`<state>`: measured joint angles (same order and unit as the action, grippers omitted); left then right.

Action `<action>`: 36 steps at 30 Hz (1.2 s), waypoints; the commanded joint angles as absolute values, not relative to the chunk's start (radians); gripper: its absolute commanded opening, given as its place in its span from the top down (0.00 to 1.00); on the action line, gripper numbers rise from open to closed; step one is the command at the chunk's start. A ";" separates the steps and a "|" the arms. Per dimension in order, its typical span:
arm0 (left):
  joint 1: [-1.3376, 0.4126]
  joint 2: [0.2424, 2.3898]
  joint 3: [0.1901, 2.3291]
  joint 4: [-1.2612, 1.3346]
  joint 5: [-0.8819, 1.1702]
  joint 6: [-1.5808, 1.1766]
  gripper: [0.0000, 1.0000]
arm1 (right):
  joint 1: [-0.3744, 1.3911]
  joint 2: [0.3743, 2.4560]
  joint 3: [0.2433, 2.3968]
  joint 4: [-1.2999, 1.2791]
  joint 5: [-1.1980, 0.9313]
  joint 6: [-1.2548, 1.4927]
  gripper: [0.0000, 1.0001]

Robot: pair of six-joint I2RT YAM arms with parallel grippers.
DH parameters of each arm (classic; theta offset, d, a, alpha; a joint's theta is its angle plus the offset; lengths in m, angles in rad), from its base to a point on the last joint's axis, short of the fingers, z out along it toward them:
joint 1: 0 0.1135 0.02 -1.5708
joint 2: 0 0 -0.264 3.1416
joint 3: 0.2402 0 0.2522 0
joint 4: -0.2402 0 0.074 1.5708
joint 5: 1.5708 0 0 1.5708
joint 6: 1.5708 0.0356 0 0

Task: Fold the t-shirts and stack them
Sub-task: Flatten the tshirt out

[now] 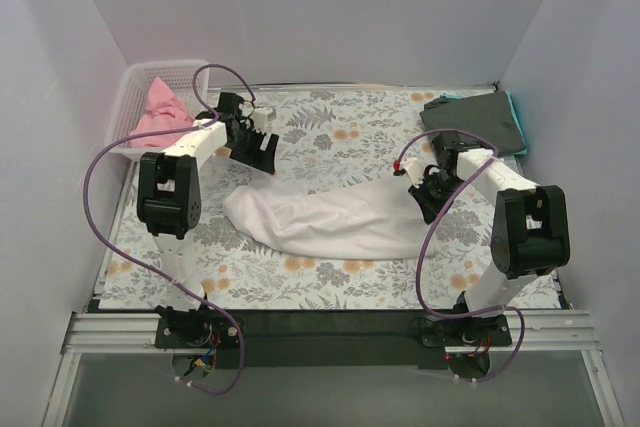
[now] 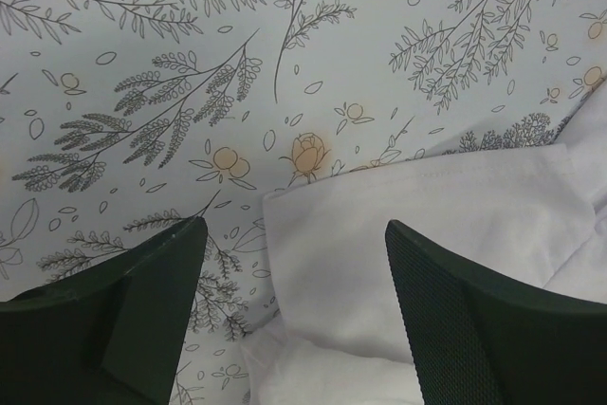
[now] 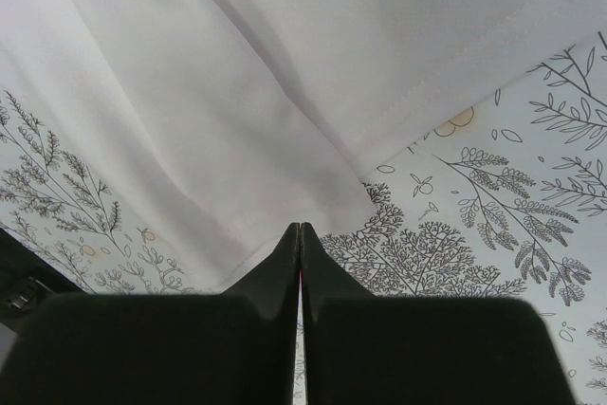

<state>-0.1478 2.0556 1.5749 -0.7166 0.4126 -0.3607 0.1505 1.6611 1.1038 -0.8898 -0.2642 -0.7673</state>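
Observation:
A large white t-shirt (image 1: 330,217) lies crumpled lengthwise across the middle of the floral cloth. My left gripper (image 1: 257,152) hovers open over its far left end; in the left wrist view (image 2: 295,226) the jaws stand wide apart over a white hemmed corner (image 2: 417,225). My right gripper (image 1: 421,194) is shut at the shirt's right end; in the right wrist view (image 3: 300,227) its tips sit at the edge of the white cloth (image 3: 237,92), with no cloth seen between them. A pink shirt (image 1: 165,112) lies in the basket. A dark grey-green shirt (image 1: 475,117) lies folded on a teal one (image 1: 517,112) at the back right.
The white lattice basket (image 1: 135,87) stands at the back left corner. The floral table cloth (image 1: 340,137) covers the table. White walls close in on the left, back and right. Purple cables loop off both arms.

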 commanded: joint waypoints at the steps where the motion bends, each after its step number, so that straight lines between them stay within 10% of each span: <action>1: -0.170 2.026 1.526 -0.673 0.348 -0.383 0.31 | 0.147 1.621 1.134 -0.899 -0.282 -0.756 0.99; 10: -0.212 2.005 1.414 -0.637 0.316 -0.397 0.55 | 0.146 1.609 1.134 -0.899 -0.264 -0.765 0.99; 14: -0.204 2.003 1.505 -0.623 0.322 -0.439 1.00 | 0.146 1.617 1.147 -0.894 -0.250 -0.770 0.99; 24: -0.075 1.984 1.908 -0.709 0.457 -0.457 1.00 | 0.135 1.600 1.227 -0.891 -0.244 -0.764 0.99; 34: -0.052 1.872 1.728 -0.690 0.498 -0.422 1.00 | 0.138 1.673 1.353 -0.893 -0.282 -0.700 0.99; 36: -0.049 1.836 1.685 -0.675 0.488 -0.402 1.00 | 0.143 1.693 1.373 -0.896 -0.302 -0.684 0.86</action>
<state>-0.0498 1.9442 1.7374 -0.6727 0.4568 -0.4290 0.1379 1.6600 1.3209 -0.8883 -0.2588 -0.7235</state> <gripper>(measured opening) 0.014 0.095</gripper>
